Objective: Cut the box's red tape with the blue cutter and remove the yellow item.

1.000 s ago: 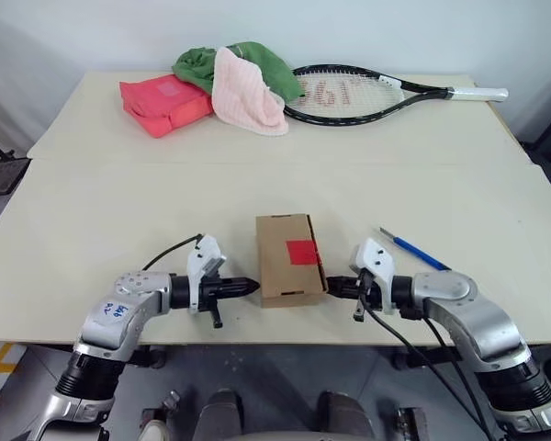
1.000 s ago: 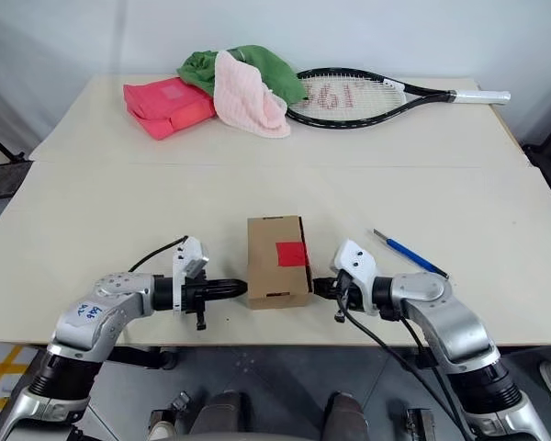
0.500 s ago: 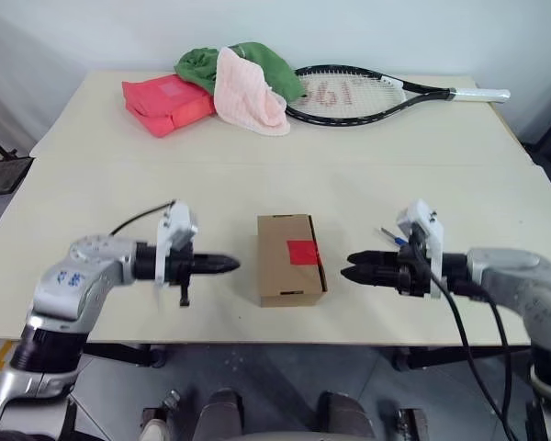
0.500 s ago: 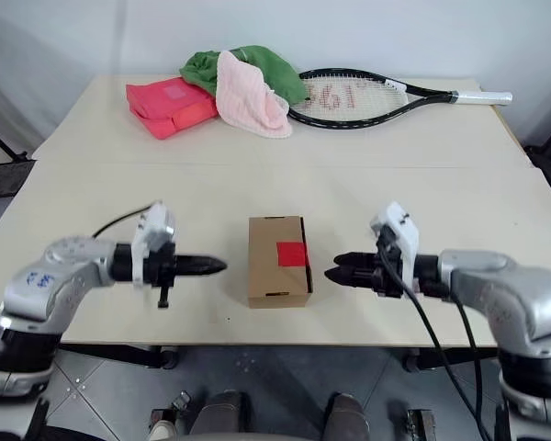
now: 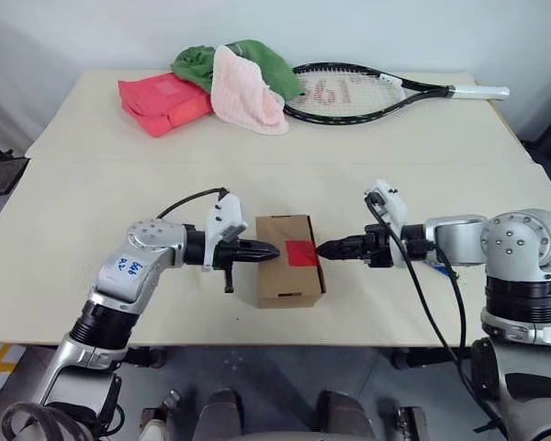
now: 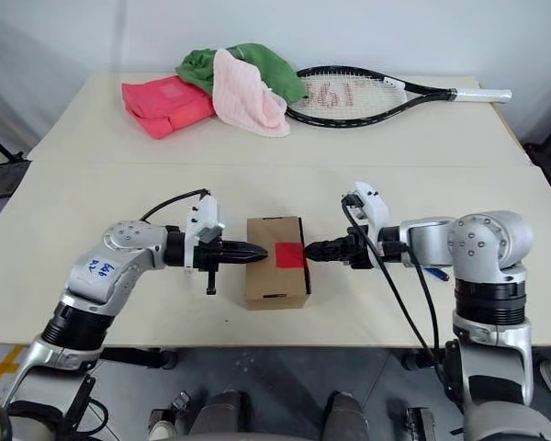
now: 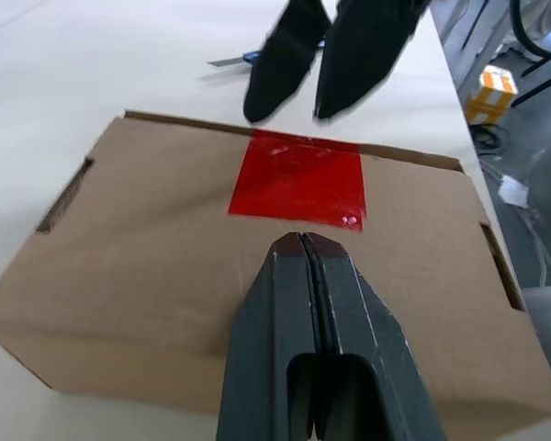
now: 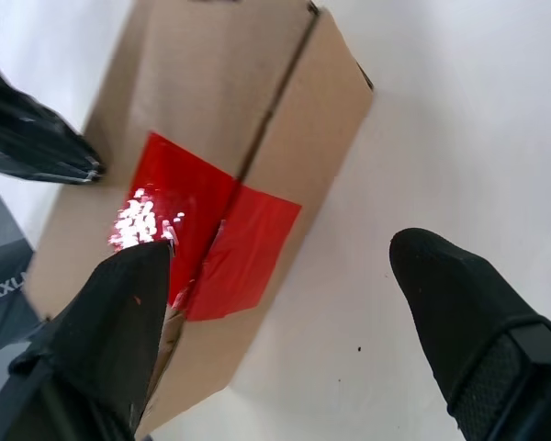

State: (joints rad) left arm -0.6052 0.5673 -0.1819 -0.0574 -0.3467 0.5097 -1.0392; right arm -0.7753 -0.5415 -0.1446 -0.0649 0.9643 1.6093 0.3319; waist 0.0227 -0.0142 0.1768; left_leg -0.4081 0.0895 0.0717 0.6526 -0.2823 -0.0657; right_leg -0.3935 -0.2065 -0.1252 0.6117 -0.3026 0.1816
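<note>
The box (image 5: 285, 276), a small brown carton, lies near the table's front edge with red tape (image 5: 301, 253) across its top seam and down its right side. My left gripper (image 5: 274, 250) is shut and empty, and its tip hovers over the box top just left of the tape (image 7: 298, 179). From the other side my right gripper (image 5: 323, 247) points at the taped edge. It stands open, its fingers (image 8: 129, 303) spread wide beside the tape. The blue cutter (image 7: 248, 58) lies on the table behind my right gripper, largely covered by that arm. The yellow item is hidden.
At the table's far side lie a red-pink package (image 5: 163, 101), a green cloth (image 5: 257, 57) with a pink cloth (image 5: 246, 92) on it, and a black tennis racket (image 5: 358, 90). The table's front edge (image 5: 275, 342) runs just below the box.
Both grippers lifted off the table beside the box, swung outward, then came back in higher, the left tip now over the box top, the right one at the box's right edge. My right gripper opened; the left stayed shut.
</note>
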